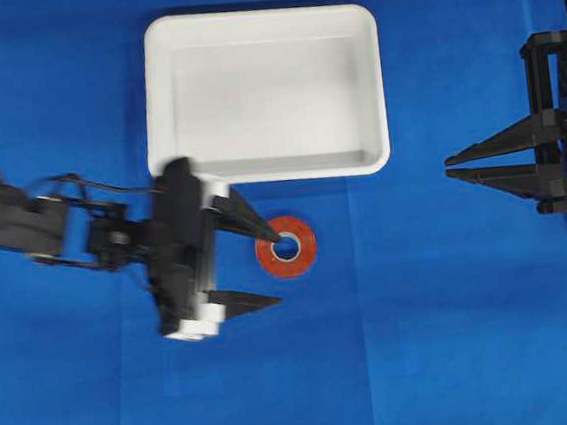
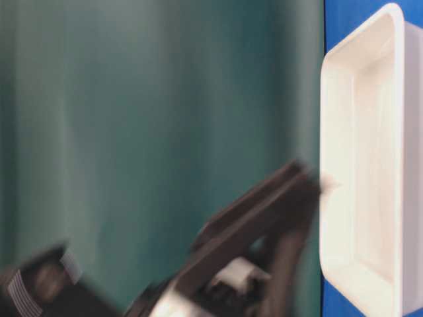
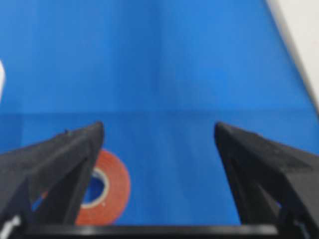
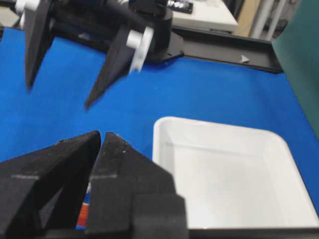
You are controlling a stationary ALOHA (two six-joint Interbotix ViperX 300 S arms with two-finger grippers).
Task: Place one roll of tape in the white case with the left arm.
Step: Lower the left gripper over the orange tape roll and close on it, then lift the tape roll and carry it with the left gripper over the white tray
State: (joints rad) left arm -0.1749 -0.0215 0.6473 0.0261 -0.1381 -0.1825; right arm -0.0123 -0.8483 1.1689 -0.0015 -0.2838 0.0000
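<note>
- The left gripper (image 1: 266,270) is spread wide above the blue cloth (image 1: 426,339), holding nothing, and sits just on the near side of the white case (image 1: 271,169).
- The roll of tape (image 1: 286,246) lies flat just outside the case's near rim, one fingertip over its hole. I'd shift so the ring sits between both fingers before squeezing.
- The right gripper (image 1: 450,167) is parked well off to the case's right, fingers nearly together, empty.

Showing no readable text, labels, brands or numbers anywhere in these views.
</note>
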